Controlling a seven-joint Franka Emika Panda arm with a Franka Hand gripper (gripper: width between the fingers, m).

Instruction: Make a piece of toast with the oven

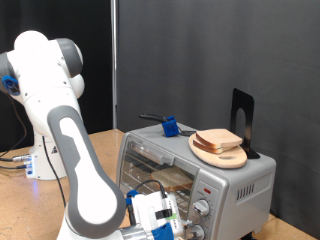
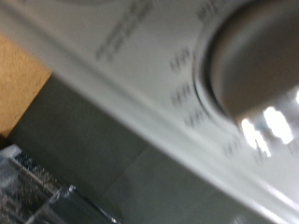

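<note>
The robot arm (image 1: 60,120) takes up the exterior view's left, big white thing bending down in front of the oven (image 1: 200,170). The oven is a small silver box with a glass door, a wire rack inside and round knobs (image 1: 200,208) on its front panel at the exterior view's right. Looks like a slice of bread (image 1: 172,180) is sitting on the rack inside, pale with a tan edge, though it's hard to be sure through the glass. On top of the oven there's a round wooden plate (image 1: 220,154) with two more bread slices (image 1: 220,139) on it, plus a blue clip (image 1: 171,127) and a black stand (image 1: 243,122). The gripper (image 1: 160,215) is low, right at the front panel by the knobs. Can't tell if its fingers are spread or pressed together. The wrist view is just a blurry close-up of a knob (image 2: 257,61) and printed dial markings.
</note>
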